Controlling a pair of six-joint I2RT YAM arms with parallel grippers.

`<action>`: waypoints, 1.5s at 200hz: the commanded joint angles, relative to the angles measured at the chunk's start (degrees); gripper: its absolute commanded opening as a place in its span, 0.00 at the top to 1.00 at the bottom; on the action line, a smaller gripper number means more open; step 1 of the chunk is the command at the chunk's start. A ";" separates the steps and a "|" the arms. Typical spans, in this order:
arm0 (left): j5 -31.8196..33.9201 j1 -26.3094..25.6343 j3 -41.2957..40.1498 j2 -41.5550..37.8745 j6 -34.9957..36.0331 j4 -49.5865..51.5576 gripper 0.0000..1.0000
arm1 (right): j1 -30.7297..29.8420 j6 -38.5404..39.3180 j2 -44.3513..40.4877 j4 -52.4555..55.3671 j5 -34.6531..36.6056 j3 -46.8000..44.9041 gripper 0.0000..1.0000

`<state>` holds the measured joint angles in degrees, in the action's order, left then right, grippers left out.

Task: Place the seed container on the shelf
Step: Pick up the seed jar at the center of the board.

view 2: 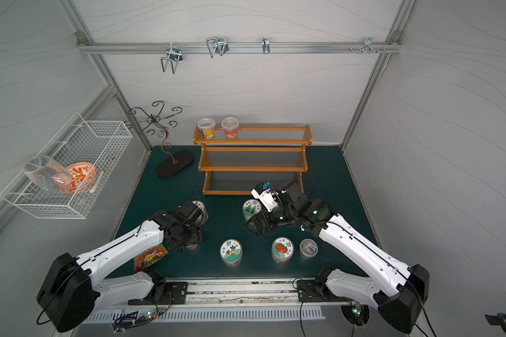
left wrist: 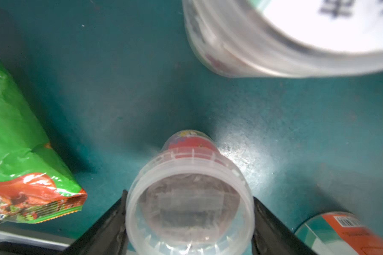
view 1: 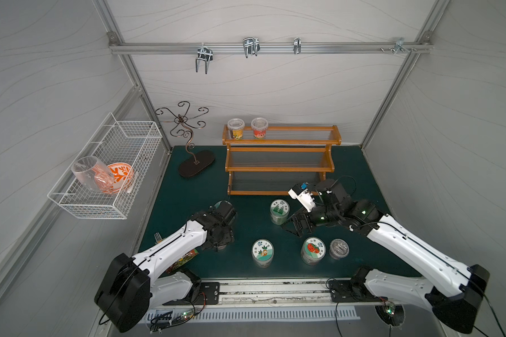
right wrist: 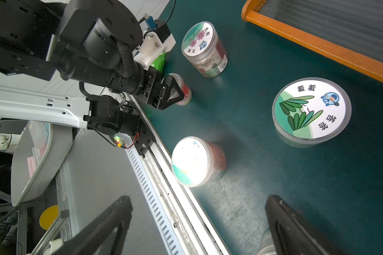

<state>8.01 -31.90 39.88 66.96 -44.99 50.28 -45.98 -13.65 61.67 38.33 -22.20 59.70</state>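
The seed container (left wrist: 189,212), a small clear tub with a red label, stands on the green mat. My left gripper (left wrist: 189,196) has a black finger against each side of its rim. The right wrist view shows the same grip, my left gripper (right wrist: 177,93) closed round the tub (right wrist: 186,95). In both top views the left wrist hides the tub almost wholly. The shelf (view 1: 278,168) (view 2: 253,168) stands at the back with two small tubs (view 1: 236,128) (view 1: 259,127) on the left of its top tier. My right gripper (right wrist: 198,198) (view 1: 294,226) hangs open and empty in front of the shelf.
Large labelled jars (view 1: 279,210) (view 1: 262,252) (view 1: 313,250) and a small clear tub (view 1: 339,248) stand on the mat. Another jar (left wrist: 274,48) is just beyond the held tub, with a green snack packet (left wrist: 20,154) (view 2: 149,258) beside it. A wire basket (view 1: 111,175) and a scroll stand (view 1: 196,166) are at the left.
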 commanded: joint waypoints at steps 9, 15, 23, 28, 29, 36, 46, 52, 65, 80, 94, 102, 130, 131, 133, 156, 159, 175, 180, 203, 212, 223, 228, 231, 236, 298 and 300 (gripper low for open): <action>1.65 0.52 0.82 -0.30 0.60 -0.32 0.19 | -0.34 0.14 0.32 -0.08 -1.03 0.95 0.01; 1.52 0.54 0.82 -0.39 0.64 -0.44 0.21 | -0.34 0.12 0.29 -0.18 -1.10 0.81 0.01; 1.50 0.59 0.86 -0.51 0.82 -0.49 0.23 | -0.34 0.16 0.29 -0.42 -1.10 0.60 0.01; 1.48 0.56 0.85 -0.69 1.04 -0.47 0.23 | -0.35 0.12 0.32 -0.52 -1.14 0.38 0.01; 1.44 0.59 0.92 -0.69 1.09 -0.46 0.23 | -0.35 0.16 0.30 -0.53 -1.07 0.36 0.01; 1.22 0.57 1.15 -1.01 1.33 -0.36 0.23 | -0.34 0.16 0.30 -0.70 -1.14 0.17 0.01; 0.36 0.55 1.49 -1.69 1.71 -0.38 0.26 | -0.36 0.16 0.28 -0.79 -1.18 0.06 0.01; 0.13 0.54 1.93 -2.10 1.88 -0.04 0.27 | -0.34 0.21 0.29 -0.80 -1.25 0.06 0.01; 0.63 0.55 3.88 -2.75 2.31 2.26 0.29 | -0.38 0.65 0.16 -0.57 -1.61 0.36 0.01; 1.73 0.58 7.32 -3.27 2.96 6.57 0.31 | -0.34 1.51 -0.19 -0.96 -1.86 0.59 0.01; 2.07 0.56 11.05 -3.56 3.24 11.04 0.32 | -0.36 2.38 -0.57 -1.93 -2.02 0.55 0.01; 1.40 0.58 13.25 -3.56 3.29 13.31 0.32 | -0.40 2.89 -0.65 -2.80 -2.06 0.42 0.01; -1.00 0.21 21.29 -3.24 3.75 20.40 0.34 | -0.35 3.85 0.09 -7.01 -2.47 -0.02 0.01; -1.12 0.19 21.47 -3.24 3.80 20.61 0.33 | -0.34 3.92 0.15 -7.16 -2.49 -0.02 0.01; -1.28 0.13 22.04 -3.15 3.91 20.99 0.34 | -0.34 3.90 0.30 -7.40 -2.56 -0.02 0.01; -2.69 -0.95 28.63 -2.12 4.17 24.96 0.34 | -0.29 2.43 2.48 -11.72 -1.44 0.06 0.01; -2.86 -1.17 29.43 -1.97 4.21 25.41 0.34 | -0.29 2.02 2.82 -12.38 -1.03 0.11 0.01; -3.06 -2.94 34.12 -0.23 4.26 27.80 0.34 | -0.13 1.34 4.33 -16.27 -1.13 -0.35 0.01; -2.93 -3.63 35.69 0.33 4.23 28.46 0.34 | -0.20 1.42 4.69 -17.60 -1.43 -0.58 0.01; -2.24 -7.24 41.86 3.15 3.66 30.57 0.33 | -0.19 3.01 5.39 -24.30 -3.83 -2.42 0.01; -2.66 -8.40 43.71 4.34 3.51 31.06 0.33 | -0.34 4.21 5.24 -27.53 -4.59 -3.65 0.01; -3.21 -9.67 45.97 5.88 3.13 31.72 0.33 | -0.40 5.77 4.90 -31.93 -5.15 -5.50 0.01; -3.11 -10.34 46.83 6.50 2.95 31.83 0.33 | -0.36 6.39 4.70 -33.95 -5.11 -6.39 0.01; -2.97 -10.69 47.28 6.75 2.78 31.81 0.33 | -0.39 6.70 4.58 -35.11 -5.13 -6.91 0.01; -2.96 -11.26 47.93 7.22 2.56 31.76 0.33 | -0.38 7.64 4.45 -37.00 -5.68 -7.80 0.01; -7.08 -14.13 52.85 11.26 1.65 28.78 0.34 | -2.98 16.68 5.34 -50.80 -7.52 -14.71 0.01; -7.12 -14.15 52.85 11.33 1.64 28.70 0.34 | -3.16 17.00 5.38 -51.31 -7.47 -14.99 0.01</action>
<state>3.31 -45.50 89.76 77.28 -42.92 80.23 -47.18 -2.20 66.98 -4.10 -28.62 46.59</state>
